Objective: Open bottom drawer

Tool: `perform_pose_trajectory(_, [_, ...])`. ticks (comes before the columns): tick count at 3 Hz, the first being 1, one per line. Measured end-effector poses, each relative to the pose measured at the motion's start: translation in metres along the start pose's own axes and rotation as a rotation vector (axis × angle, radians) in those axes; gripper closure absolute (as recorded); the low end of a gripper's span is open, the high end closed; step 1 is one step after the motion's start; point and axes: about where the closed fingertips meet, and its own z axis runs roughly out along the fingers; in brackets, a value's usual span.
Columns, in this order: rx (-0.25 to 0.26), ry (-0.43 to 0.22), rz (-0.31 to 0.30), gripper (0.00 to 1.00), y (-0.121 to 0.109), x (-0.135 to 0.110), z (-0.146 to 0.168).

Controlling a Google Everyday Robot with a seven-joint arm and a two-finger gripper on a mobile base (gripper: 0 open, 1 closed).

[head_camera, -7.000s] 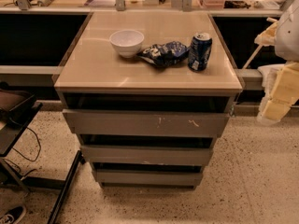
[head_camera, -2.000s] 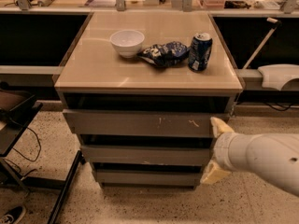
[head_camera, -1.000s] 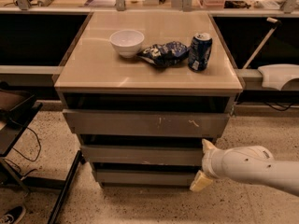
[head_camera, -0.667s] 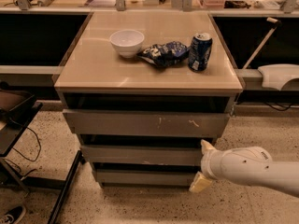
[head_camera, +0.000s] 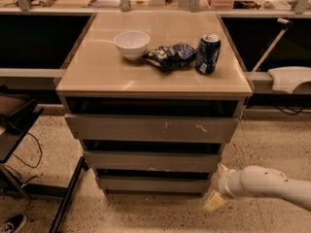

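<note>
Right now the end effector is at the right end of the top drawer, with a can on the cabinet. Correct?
No: the camera view shows the end effector at the right end of the bottom drawer, not the top. The can is on the cabinet.

One cam, prob. head-height, looks down at cabinet (head_camera: 146,129) front-on, fairly close; gripper (head_camera: 217,185) low right in frame.

A white bowl (head_camera: 131,43) is sitting far left on the tan countertop (head_camera: 112,76). A crumpled blue chip bag (head_camera: 170,56) is lying just right of it, and a blue soda can (head_camera: 208,53) is standing upright beside the bag. A black shoe (head_camera: 12,223) is resting on the speckled floor (head_camera: 146,212), near left.
</note>
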Motion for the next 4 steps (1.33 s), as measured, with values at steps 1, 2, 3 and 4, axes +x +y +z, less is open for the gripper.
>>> perform_pose_trajectory(1, [-0.083,-0.019,0.16,0.0,0.004,0.072,0.026])
perform_pose_trajectory(2, [-0.109,-0.037,0.199,0.0,0.0,0.082,0.052])
perform_pose_trajectory(3, [-0.108,-0.037,0.199,0.0,-0.001,0.082,0.052])
perform_pose_trajectory(4, [-0.175,-0.079,0.203,0.0,0.01,0.097,0.074])
